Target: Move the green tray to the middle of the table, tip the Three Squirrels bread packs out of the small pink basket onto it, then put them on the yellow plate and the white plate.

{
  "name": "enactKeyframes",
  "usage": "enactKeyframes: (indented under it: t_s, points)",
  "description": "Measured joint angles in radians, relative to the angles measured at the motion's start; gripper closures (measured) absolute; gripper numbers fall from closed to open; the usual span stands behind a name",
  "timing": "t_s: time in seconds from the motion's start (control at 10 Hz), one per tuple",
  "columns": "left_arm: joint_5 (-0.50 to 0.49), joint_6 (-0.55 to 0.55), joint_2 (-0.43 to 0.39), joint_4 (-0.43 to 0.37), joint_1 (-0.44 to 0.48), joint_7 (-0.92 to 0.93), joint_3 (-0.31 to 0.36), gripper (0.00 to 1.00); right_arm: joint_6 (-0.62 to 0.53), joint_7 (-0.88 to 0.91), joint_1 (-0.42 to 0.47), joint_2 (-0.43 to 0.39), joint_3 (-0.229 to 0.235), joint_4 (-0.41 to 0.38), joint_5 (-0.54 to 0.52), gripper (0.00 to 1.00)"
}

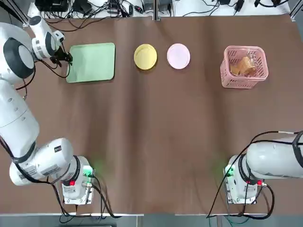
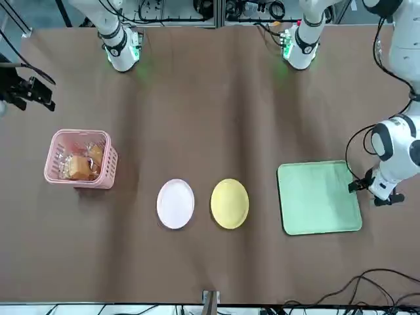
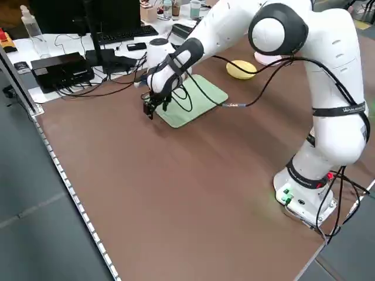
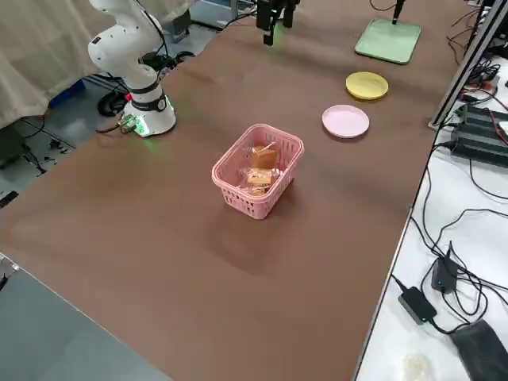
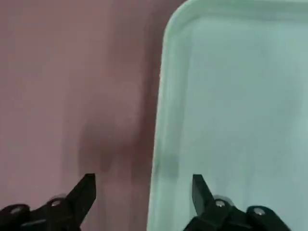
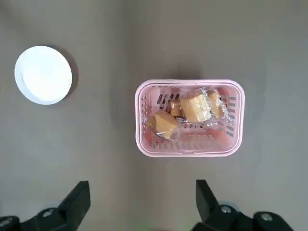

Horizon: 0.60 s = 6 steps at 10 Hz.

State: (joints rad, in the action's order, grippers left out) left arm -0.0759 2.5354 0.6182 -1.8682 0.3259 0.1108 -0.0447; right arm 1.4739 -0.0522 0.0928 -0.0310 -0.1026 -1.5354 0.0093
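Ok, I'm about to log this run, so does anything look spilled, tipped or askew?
Nothing stands out. The bread packs lie inside the upright pink basket, both plates sit flat and bare, and the green tray lies flat, with the left gripper open astride its rim.

Matte table, slatted plastic basket

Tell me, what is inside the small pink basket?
The small pink basket holds the bread packs: golden-brown pieces in clear wrappers. They overlap, so their exact number stays unclear.
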Motion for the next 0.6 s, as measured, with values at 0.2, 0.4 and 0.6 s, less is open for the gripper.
enactKeyframes:
  t_s: [0.2, 0.4, 0.6]
  points:
    - [0.000, 0.000, 0.013, -0.001, -0.001, 0.000, -0.004, 0.26, 0.000, 0.000, 0.000, 0.000, 0.000, 0.000, 0.000, 0.03]
    - [0.000, 0.003, 0.017, 0.001, -0.001, 0.000, -0.008, 0.49, 0.000, 0.000, 0.000, 0.000, 0.000, 0.000, 0.000, 0.03]
    - [-0.001, 0.003, 0.015, 0.001, 0.001, 0.000, -0.005, 0.58, 0.000, 0.000, 0.000, 0.000, 0.000, 0.000, 0.000, 0.03]
